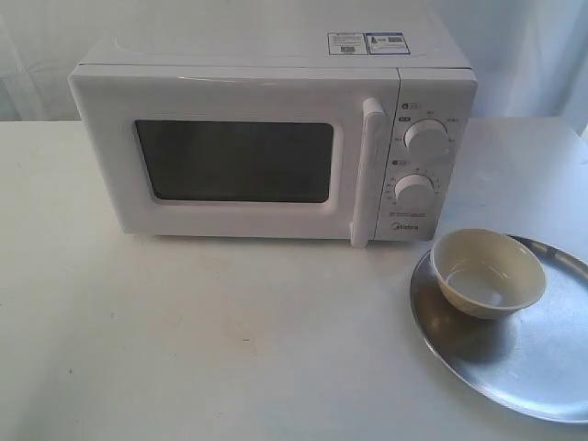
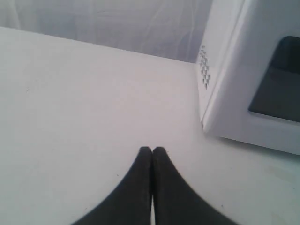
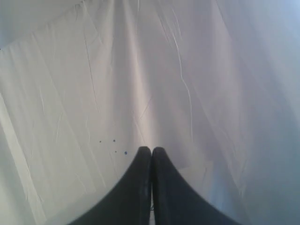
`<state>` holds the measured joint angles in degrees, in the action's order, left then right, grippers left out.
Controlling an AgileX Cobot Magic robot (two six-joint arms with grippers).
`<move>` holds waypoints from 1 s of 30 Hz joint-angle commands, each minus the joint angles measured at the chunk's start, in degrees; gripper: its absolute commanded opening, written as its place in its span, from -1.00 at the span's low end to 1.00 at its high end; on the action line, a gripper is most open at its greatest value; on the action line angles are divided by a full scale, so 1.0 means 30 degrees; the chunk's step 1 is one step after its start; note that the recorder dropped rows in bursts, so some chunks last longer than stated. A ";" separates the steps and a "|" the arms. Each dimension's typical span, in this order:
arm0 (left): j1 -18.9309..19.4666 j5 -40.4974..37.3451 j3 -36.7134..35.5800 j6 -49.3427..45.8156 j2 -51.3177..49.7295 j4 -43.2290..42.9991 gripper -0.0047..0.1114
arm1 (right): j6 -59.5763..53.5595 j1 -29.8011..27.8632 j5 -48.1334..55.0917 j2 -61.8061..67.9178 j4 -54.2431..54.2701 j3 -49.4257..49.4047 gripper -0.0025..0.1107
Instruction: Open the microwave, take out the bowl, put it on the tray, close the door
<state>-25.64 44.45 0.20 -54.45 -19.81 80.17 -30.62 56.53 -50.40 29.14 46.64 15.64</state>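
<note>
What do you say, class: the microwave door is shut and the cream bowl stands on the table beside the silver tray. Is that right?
Not quite. The exterior view shows the bowl standing on the tray itself, not on the table beside it. The door is indeed shut.

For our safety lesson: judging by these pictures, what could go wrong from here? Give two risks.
1. The bowl sits near the rim of the tray, not at its middle; a nudge might tip it off.
2. The left gripper, shut, is well away from the microwave, but a careless move could strike it.
</note>
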 commanded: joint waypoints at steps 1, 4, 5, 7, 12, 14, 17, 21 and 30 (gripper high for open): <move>0.3417 -0.3735 -0.0067 0.1558 0.0268 0.1045 -0.92 | 0.0075 0.0022 -0.0049 -0.0157 -0.0020 -0.0109 -0.96; 0.5813 -1.2044 0.0357 0.1592 0.1379 -0.3115 -0.92 | 0.0075 0.0022 -0.0049 -0.0157 0.0025 -0.0109 -0.96; 0.6570 -1.4699 0.0760 0.1592 0.1784 -0.4980 -0.92 | 0.0075 0.0022 -0.0049 -0.0157 0.0025 -0.0109 -0.96; 0.7714 -2.0228 0.1935 0.0808 0.2559 -0.8895 -0.92 | -0.0137 0.0022 -0.0049 -0.0157 0.0025 -0.0109 -0.96; 0.9085 -2.3362 0.2443 -0.6114 0.3283 -0.9036 -0.92 | -0.0137 0.0022 -0.0084 -0.0157 0.0025 -0.0109 -0.96; 0.9684 -2.2432 0.2104 -0.6631 0.3283 -0.8214 -0.92 | -0.0137 0.0022 -0.0084 -0.0157 0.0025 -0.0109 -0.96; 1.0841 -2.1482 0.1463 -0.6035 0.3646 -0.6618 -0.92 | -0.0137 0.0022 -0.0084 -0.0157 0.0025 -0.0109 -0.96; 1.2272 -1.8837 -0.0067 -0.2177 0.4913 -0.5282 -0.92 | -0.0137 0.0022 -0.0084 -0.0157 0.0025 -0.0109 -0.96; 1.2698 -1.7742 0.0994 0.0656 0.4833 -0.4314 -0.92 | -0.0137 0.0022 -0.0084 -0.0157 0.0025 -0.0109 -0.96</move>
<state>12.22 -8.55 0.86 -53.51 -5.30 62.62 -30.62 56.53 -50.40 29.01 46.77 15.64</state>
